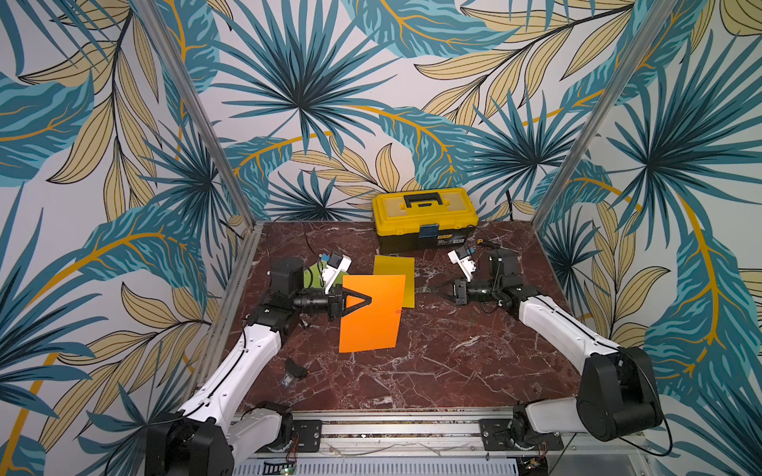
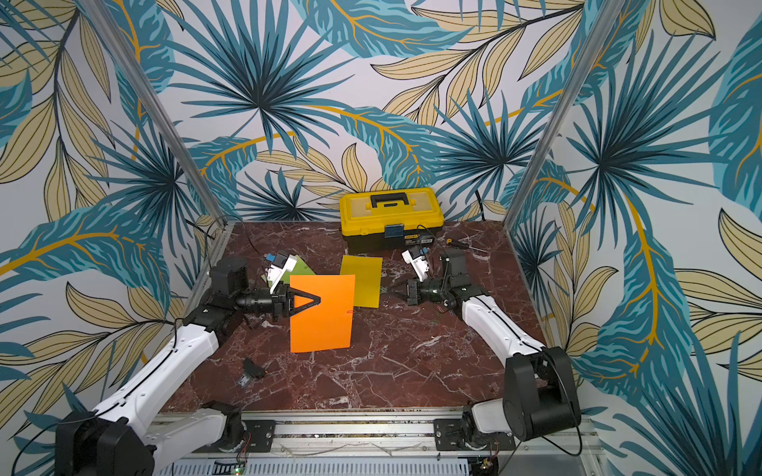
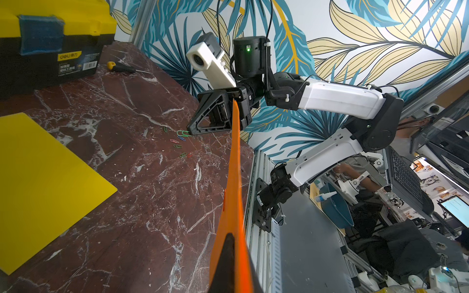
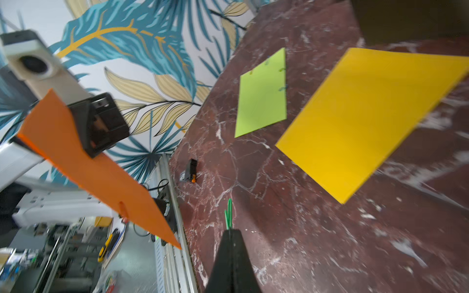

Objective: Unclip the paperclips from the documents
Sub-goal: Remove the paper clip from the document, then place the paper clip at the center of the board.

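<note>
Right wrist | documents 3: orange (image 4: 88, 172), lime (image 4: 261, 99), yellow (image 4: 368, 121) | green paperclip (image 4: 229, 214) 1

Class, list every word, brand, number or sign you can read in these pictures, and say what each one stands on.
"deli得力": yellow label on the toolbox front, left wrist view.
Too small to read: the white print and barcode sticker beneath it.
In both top views that label is only a blur.

In a top view the left wrist camera (image 1: 336, 268) hides most of the lime green sheet (image 1: 312, 275); the orange sheet (image 1: 371, 317) covers the yellow sheet's (image 1: 395, 266) near left part. Loose paperclips (image 1: 475, 309) on the right of the bench (image 1: 433, 362) are too small to count.
</note>
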Motion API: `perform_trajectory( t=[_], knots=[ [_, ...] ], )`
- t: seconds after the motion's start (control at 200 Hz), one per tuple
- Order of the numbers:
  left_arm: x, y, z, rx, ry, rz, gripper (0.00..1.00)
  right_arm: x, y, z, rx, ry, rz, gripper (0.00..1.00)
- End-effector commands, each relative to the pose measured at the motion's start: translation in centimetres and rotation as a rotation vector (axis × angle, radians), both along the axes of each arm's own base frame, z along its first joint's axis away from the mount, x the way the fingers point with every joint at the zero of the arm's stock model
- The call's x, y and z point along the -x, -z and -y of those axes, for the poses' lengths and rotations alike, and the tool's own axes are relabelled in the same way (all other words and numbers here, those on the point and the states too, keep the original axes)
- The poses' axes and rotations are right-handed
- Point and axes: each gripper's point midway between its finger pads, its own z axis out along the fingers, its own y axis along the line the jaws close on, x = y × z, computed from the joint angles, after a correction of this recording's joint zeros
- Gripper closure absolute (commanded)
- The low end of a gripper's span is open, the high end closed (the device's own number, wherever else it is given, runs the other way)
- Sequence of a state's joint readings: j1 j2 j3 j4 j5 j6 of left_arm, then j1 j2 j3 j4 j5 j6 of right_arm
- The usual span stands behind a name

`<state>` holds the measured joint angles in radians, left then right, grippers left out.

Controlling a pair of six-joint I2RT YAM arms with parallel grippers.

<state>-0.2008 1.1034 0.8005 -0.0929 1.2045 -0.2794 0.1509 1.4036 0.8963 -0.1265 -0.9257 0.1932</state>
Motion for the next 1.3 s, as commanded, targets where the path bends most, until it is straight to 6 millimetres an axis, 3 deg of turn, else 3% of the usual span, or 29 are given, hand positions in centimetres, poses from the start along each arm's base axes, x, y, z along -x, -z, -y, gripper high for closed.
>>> perform_trajectory(
  t=[0.0,0.195,0.431,0.746,1.147,1.297],
  knots=[
    [0.2,-0.2,-0.3,0.004,-0.007,0.029,1.00,-1.3,3.5,3.9,0.073,0.218,-0.130,1.00],
    [0.4,-0.1,-0.3,0.005,-0.006,0.027,1.00,-1.4,8.4,9.1,0.188,0.448,-0.288,1.00],
    [0.5,0.0,-0.3,0.005,-0.006,0.028,1.00,0.1,12.8,13.1,0.247,0.621,-0.479,1.00],
    [0.5,0.1,-0.3,0.003,-0.008,0.024,1.00,0.9,15.3,14.3,0.305,0.658,-0.577,1.00],
    [0.4,0.3,-0.4,0.002,-0.009,0.023,1.00,0.7,16.1,14.8,0.344,0.666,-0.601,1.00],
    [0.4,0.3,-0.4,0.002,-0.010,0.024,1.00,0.6,15.8,15.0,0.355,0.671,-0.593,0.90]
  ],
)
